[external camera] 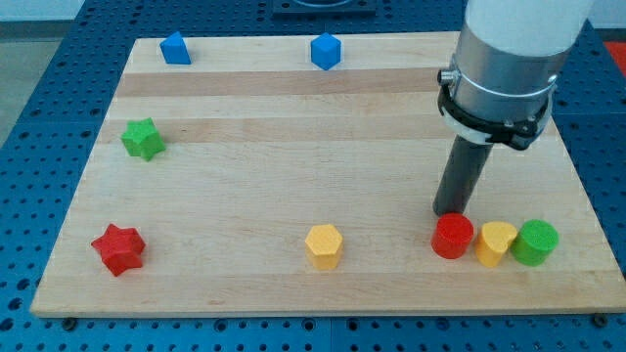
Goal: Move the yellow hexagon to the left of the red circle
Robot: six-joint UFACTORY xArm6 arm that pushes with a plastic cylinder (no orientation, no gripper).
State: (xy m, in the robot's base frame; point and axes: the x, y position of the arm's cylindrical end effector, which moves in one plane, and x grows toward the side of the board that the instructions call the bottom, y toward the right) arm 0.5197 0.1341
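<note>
The yellow hexagon (324, 245) lies near the bottom edge of the wooden board, a little right of centre. The red circle (452, 236) stands further to the view's right, well apart from the hexagon. My tip (450, 211) rests just above the red circle, at its upper edge, and looks to be touching or almost touching it. The tip is far to the right of the yellow hexagon.
A second yellow block (496, 242) touches the red circle's right side, with a green circle (536, 242) next to it. A red star (118, 248) sits at bottom left, a green star (143, 139) at left, two blue blocks (175, 48) (325, 51) along the top.
</note>
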